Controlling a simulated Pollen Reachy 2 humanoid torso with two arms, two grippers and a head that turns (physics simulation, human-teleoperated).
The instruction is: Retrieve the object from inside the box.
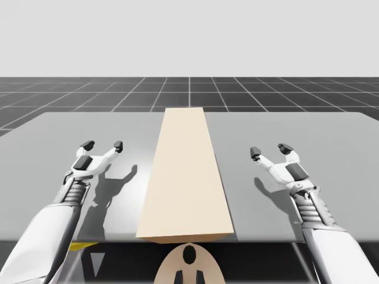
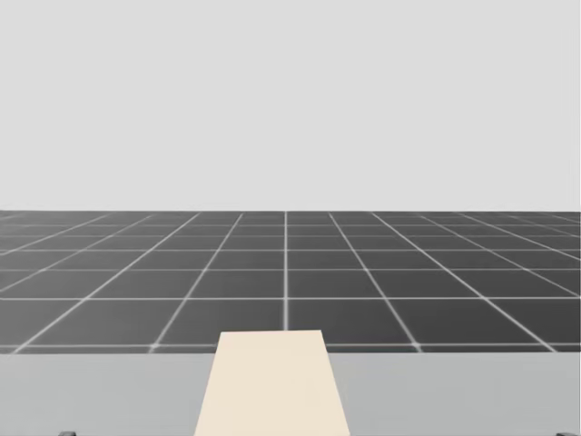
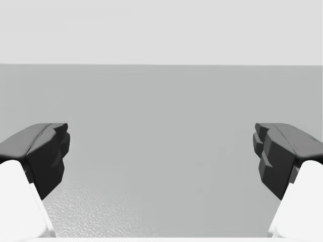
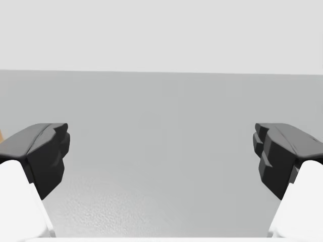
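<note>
A long beige box (image 1: 185, 177) with a flat closed top lies down the middle of the grey table (image 1: 308, 142), and its far end (image 2: 272, 381) appears in the head view. Whatever is inside it is hidden. My left gripper (image 1: 102, 145) hovers open to the left of the box, well apart from it. My right gripper (image 1: 269, 149) hovers open to its right, equally apart. In each wrist view the gripper (image 3: 161, 151) (image 4: 161, 151) holds nothing, with bare table ahead of its fingers.
The table's far edge (image 2: 454, 352) meets a dark gridded floor (image 1: 266, 94). Bare table surface lies on both sides of the box, under and ahead of each arm.
</note>
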